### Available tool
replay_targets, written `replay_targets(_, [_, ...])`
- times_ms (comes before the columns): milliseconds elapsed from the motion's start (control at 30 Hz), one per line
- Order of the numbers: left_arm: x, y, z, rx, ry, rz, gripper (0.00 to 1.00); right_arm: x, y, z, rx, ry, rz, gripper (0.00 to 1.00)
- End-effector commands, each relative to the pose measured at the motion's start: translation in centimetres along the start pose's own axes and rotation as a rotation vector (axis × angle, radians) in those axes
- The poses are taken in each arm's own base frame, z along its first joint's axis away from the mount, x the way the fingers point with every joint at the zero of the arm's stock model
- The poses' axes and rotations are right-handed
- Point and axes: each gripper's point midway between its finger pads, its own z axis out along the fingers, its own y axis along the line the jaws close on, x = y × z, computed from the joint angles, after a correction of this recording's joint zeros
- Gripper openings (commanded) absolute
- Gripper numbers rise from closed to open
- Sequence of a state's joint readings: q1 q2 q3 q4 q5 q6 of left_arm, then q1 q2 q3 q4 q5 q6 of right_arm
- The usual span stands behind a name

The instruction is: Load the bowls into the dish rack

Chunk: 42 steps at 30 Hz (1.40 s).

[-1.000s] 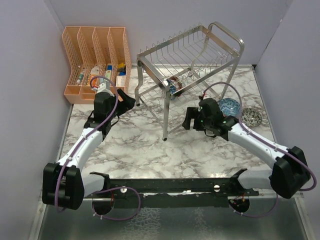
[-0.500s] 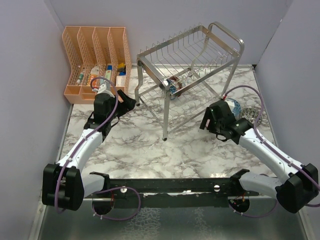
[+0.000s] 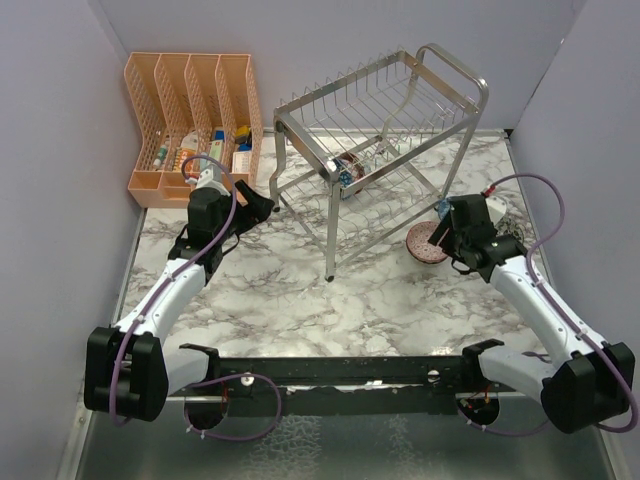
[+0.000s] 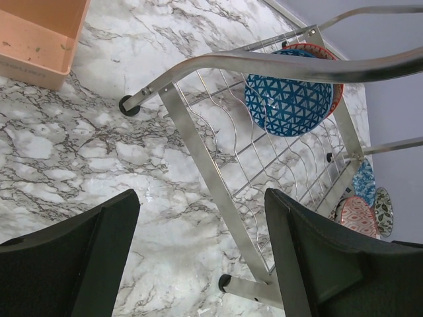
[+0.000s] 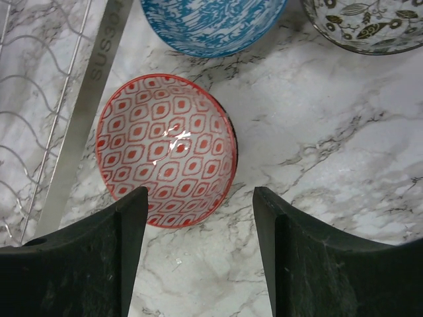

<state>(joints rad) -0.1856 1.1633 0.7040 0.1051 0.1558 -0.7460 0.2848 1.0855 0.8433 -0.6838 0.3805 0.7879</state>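
**Hovering over the red bowl, both pincers wide**

Seen from above, my right pincer [image 3: 440, 232] hangs over a red bowl [image 3: 424, 246] on the marble table [image 3: 300, 290], just beside the right legs of the dish rack [image 3: 380, 120]. My left pincer [image 3: 258, 207] sits between the orange organiser [image 3: 190, 100] and the rack's left end.

At the left wrist, my fingers [image 4: 73, 264] stand wide apart with nothing between them. Below lies the rack's lower tier, where a blue triangle-patterned bowl [image 4: 287, 99] stands on edge in the wires, with a red-rimmed bowl [image 4: 314, 47] close behind it.

At the right wrist, the fingers are likewise wide and grip nothing. The red bowl sits upright on the marble between them, near the rack's flat leg. A second blue bowl [image 5: 211, 20] lies just beyond it, with a greyish leaf-patterned bowl [image 5: 367, 23] beside that.
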Motion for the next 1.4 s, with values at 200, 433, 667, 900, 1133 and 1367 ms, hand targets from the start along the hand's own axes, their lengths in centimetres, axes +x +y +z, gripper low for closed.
replay_targets(200, [0.3,-0.3,0.4,0.03,0.006,-0.002,0.78,0.2,-1.0,2.4,0.019,-0.02,-0.01,0.56])
replay_targets(433, [0.5,0.1,0.6,0.017,0.014,0.0,0.78,1.3,-1.7,3.7,0.04,-0.006,-0.025,0.43])
replay_targets(667, [0.6,0.4,0.7,0.005,0.014,0.003,0.78,1.5,-2.3,4.1,0.053,-0.018,-0.049,0.31])
replay_targets(900, [0.7,0.5,0.7,0.0,0.017,0.001,0.78,1.6,-2.7,4.6,0.062,-0.038,-0.076,0.23])
replay_targets(1133, [0.8,0.6,0.8,-0.002,0.02,0.003,0.78,0.9,-2.6,4.6,0.064,-0.058,-0.1,0.01])
replay_targets(1367, [0.7,0.6,0.8,-0.004,0.017,0.004,0.78,-2.3,-1.8,2.2,0.01,-0.173,-0.103,0.01])
